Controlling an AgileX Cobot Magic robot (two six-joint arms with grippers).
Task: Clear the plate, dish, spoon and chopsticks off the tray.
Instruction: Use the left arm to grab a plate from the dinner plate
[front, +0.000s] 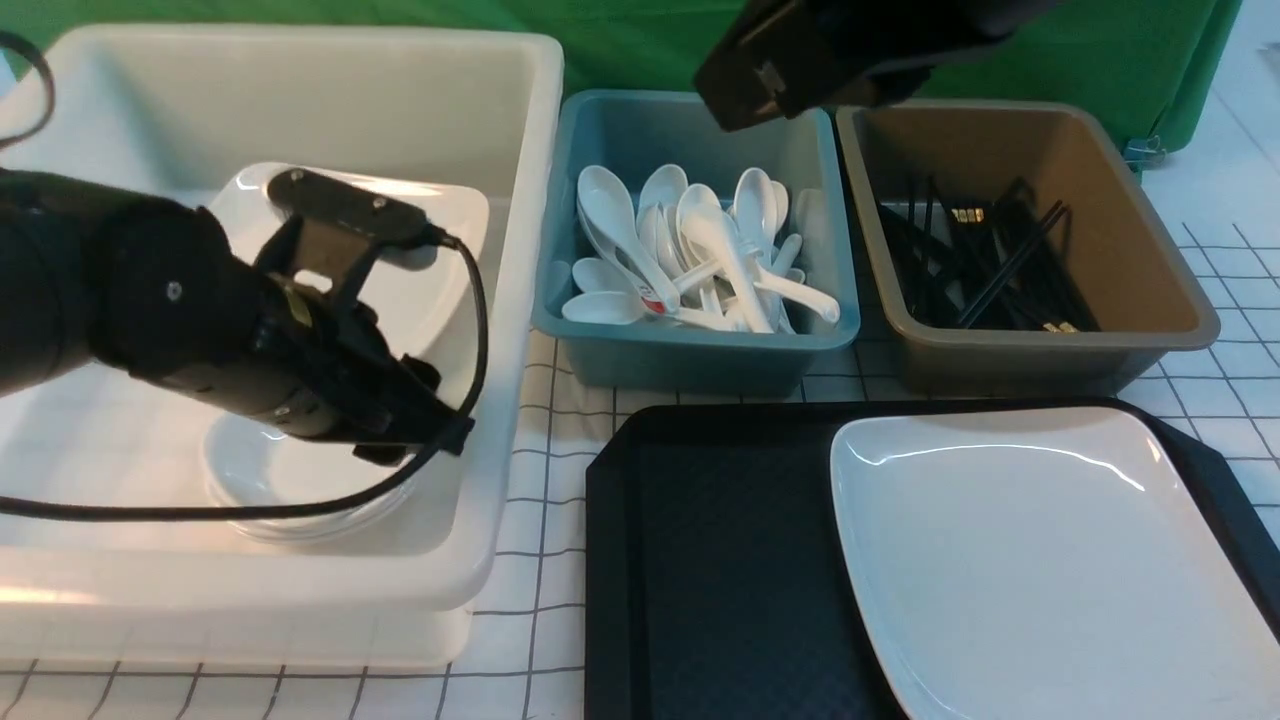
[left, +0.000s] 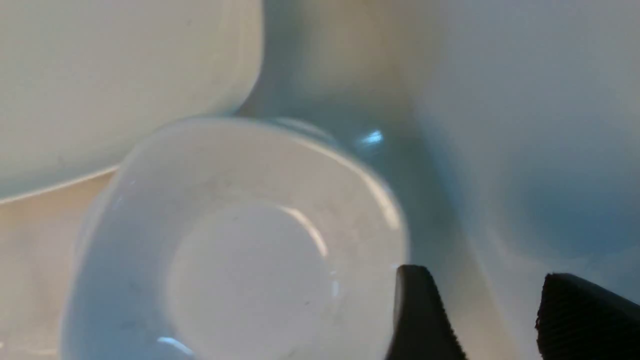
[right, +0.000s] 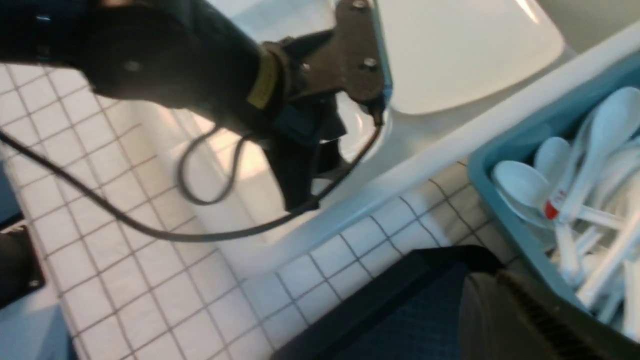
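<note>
The plate (front: 1050, 560) is pictured uncleared on the tray (front: 720, 560), toward three o'clock. At nine o'clock a dish (front: 260, 480) lies in the white tub (front: 500, 300) beneath the left gripper (front: 435, 428), jaws parted and empty. The right gripper's (front: 745, 95) jaws cannot be made out; no spoon or chopsticks are seen on the tray.

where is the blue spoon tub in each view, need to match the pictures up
Front view: the blue tub, upper middle, between the white tub and the brown tub.
Left wrist view: not in it.
Right wrist view: in it, alongside the white tub's rim, spoons inside.
Shared landmark: the white tub, seen in all three views.
</note>
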